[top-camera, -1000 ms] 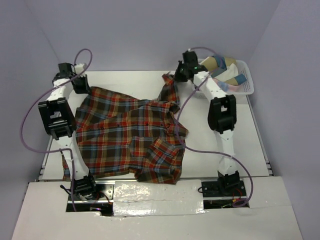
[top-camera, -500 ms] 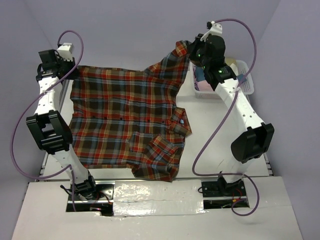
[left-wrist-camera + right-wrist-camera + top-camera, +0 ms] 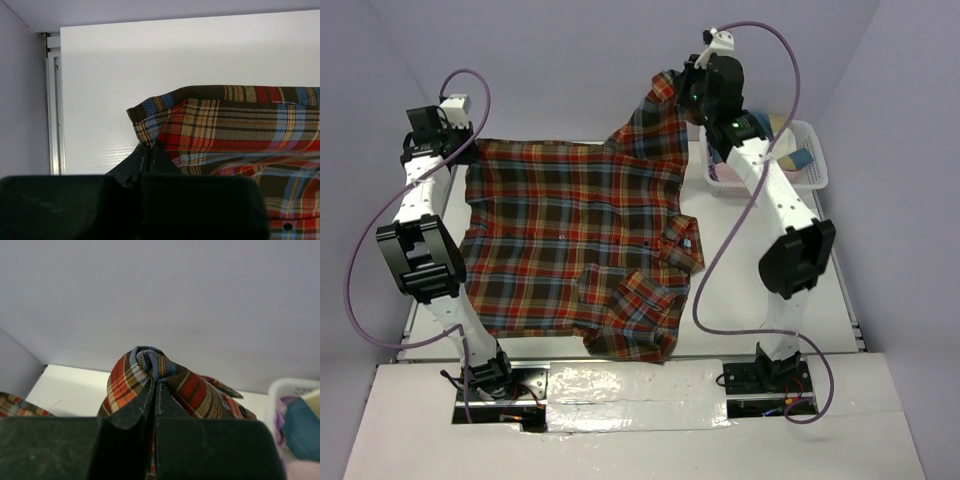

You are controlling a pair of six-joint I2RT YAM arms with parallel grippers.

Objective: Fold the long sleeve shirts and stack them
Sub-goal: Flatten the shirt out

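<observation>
A red-orange, brown and blue plaid shirt [image 3: 580,235] lies spread over the white table [image 3: 750,290], collar and chest pocket toward the right. My left gripper [image 3: 460,152] is shut on the shirt's far left corner [image 3: 150,125], raised well above the table. My right gripper [image 3: 685,95] is shut on a bunched part of the shirt [image 3: 150,367] and holds it up above the table's far edge, so the cloth rises from the table to it.
A white slotted basket [image 3: 810,160] with folded cloth in blue, tan and pink stands at the back right, just right of my right arm. Purple cables loop around both arms. Grey walls close in the table at the back and sides.
Both arms have risen and lifted the far side of the shirt. My right gripper has risen and shifted a little left with its bunch of cloth.
</observation>
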